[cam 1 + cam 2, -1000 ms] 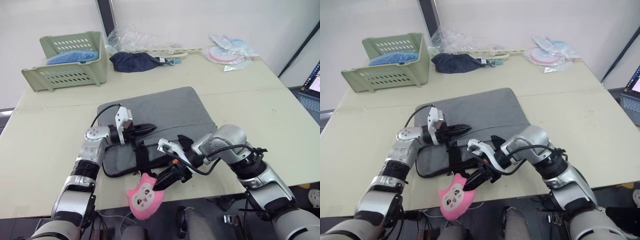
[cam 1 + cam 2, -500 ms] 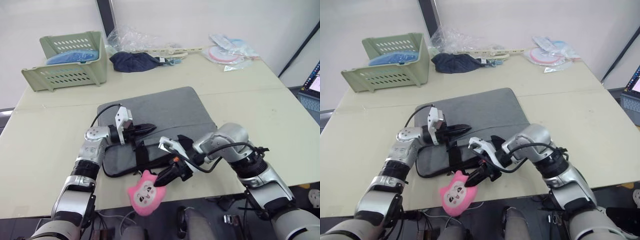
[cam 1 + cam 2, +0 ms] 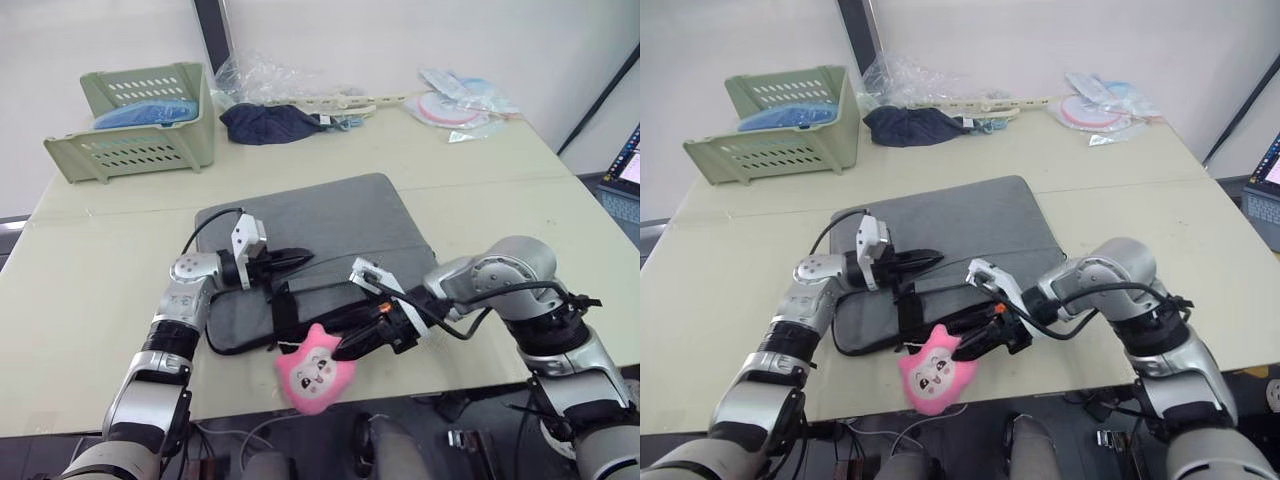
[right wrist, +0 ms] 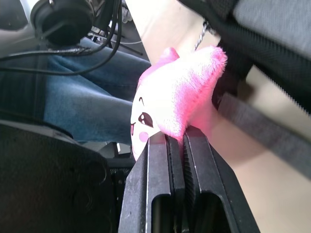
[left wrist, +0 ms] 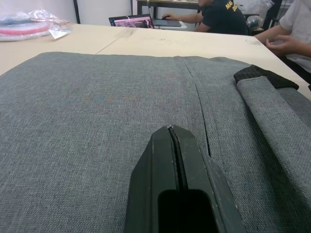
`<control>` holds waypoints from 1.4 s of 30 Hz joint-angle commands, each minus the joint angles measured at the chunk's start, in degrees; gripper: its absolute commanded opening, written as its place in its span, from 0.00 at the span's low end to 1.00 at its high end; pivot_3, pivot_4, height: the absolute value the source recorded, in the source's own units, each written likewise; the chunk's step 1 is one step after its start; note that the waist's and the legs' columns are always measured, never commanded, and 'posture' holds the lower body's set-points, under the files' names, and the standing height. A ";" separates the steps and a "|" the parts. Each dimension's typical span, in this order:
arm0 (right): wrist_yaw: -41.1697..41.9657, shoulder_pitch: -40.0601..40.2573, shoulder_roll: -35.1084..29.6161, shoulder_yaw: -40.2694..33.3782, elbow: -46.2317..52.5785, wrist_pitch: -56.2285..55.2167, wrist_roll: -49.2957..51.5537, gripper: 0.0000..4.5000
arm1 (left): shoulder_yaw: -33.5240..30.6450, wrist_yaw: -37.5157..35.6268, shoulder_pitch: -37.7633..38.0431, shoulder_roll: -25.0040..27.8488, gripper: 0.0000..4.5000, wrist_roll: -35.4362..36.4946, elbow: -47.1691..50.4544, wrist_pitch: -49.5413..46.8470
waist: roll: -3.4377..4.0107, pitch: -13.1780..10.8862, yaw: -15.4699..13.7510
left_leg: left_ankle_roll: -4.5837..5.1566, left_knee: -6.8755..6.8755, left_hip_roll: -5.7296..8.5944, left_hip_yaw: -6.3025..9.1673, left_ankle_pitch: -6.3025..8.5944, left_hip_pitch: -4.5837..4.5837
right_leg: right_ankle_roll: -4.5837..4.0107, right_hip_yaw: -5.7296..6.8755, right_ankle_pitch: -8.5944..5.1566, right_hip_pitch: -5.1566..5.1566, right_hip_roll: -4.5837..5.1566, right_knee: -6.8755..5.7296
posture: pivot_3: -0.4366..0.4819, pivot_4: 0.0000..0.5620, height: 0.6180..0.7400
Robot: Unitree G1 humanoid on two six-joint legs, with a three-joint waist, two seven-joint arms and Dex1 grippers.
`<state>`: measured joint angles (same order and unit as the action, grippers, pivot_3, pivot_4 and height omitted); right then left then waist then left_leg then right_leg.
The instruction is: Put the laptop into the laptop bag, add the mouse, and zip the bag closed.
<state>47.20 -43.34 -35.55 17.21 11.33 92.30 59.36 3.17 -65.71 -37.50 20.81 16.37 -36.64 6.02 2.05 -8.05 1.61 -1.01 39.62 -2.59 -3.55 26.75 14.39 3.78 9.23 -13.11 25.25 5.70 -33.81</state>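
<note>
At the table's point(image 3: 90, 280) near edge, the pink plush toy point(image 3: 316, 368) is pinched in the closed right gripper point(image 3: 345, 349), the closed, empty left gripper point(image 3: 300, 256) rests on the grey laptop bag point(image 3: 340, 225); a steady pull along the zipper line is advised.

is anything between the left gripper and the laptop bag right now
Nothing visible. The left gripper, fingers shut, hovers low right over the grey laptop bag. The pink plush toy is pinched in the right gripper.

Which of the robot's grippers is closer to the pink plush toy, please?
Right. The right gripper is clamped on the pink plush toy at the table's near edge; the left gripper is shut over the laptop bag, farther back.
</note>
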 commanded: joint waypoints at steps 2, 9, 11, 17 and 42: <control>-3.53 1.25 -2.48 -2.88 2.10 0.20 6.00 0.02 | 4.90 -0.51 5.66 0.35 0.00 -6.45 -6.73 -1.17 | 0.00 0.00 -0.02 | 0.01 0.00 0.00 -0.01 0.01 0.00 | 0.00 0.00 0.00 0.00 0.02 0.01 | 0.48 0.27 1.00; -7.97 4.06 -5.85 -5.53 1.99 0.20 10.42 0.02 | 5.65 -1.02 6.48 0.64 0.00 -7.50 -7.29 -0.15 | 0.00 0.00 -0.09 | 0.06 -0.07 0.00 0.03 0.04 0.00 | 0.00 0.04 0.00 0.00 0.06 0.08 | 0.48 0.27 1.00; -8.69 4.70 -6.73 -6.06 2.08 0.20 11.17 0.02 | 6.07 -1.21 6.63 0.86 0.00 -8.03 -7.48 0.34 | 0.01 0.00 -0.08 | 0.07 -0.08 0.00 0.04 0.04 0.00 | 0.01 0.03 0.00 0.00 0.06 0.09 | 0.48 0.27 1.00; -9.95 6.47 -10.63 -7.93 2.28 0.20 13.31 0.02 | 6.47 -1.32 6.79 1.01 0.00 -8.02 -7.96 0.64 | 0.04 0.03 -0.17 | 0.08 -0.16 0.00 0.17 0.05 -0.01 | 0.01 0.04 0.01 0.00 0.07 0.16 | 0.48 0.27 1.00; -7.63 15.42 -24.92 -18.12 1.44 0.20 12.95 0.02 | 7.05 -1.61 6.36 1.42 0.00 -7.99 -9.30 1.30 | 0.06 0.06 -0.38 | 0.12 -0.43 0.00 0.44 0.06 -0.04 | 0.05 0.08 0.03 -0.03 0.07 0.49 | 0.48 0.27 1.00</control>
<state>38.36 -28.29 -58.77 1.40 12.76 92.25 72.66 5.10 -66.15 -37.21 21.34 15.27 -37.56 9.99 2.11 -7.99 1.24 -0.89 39.19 -2.59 -3.11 26.81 14.35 3.83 9.31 -13.08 25.22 5.77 -33.29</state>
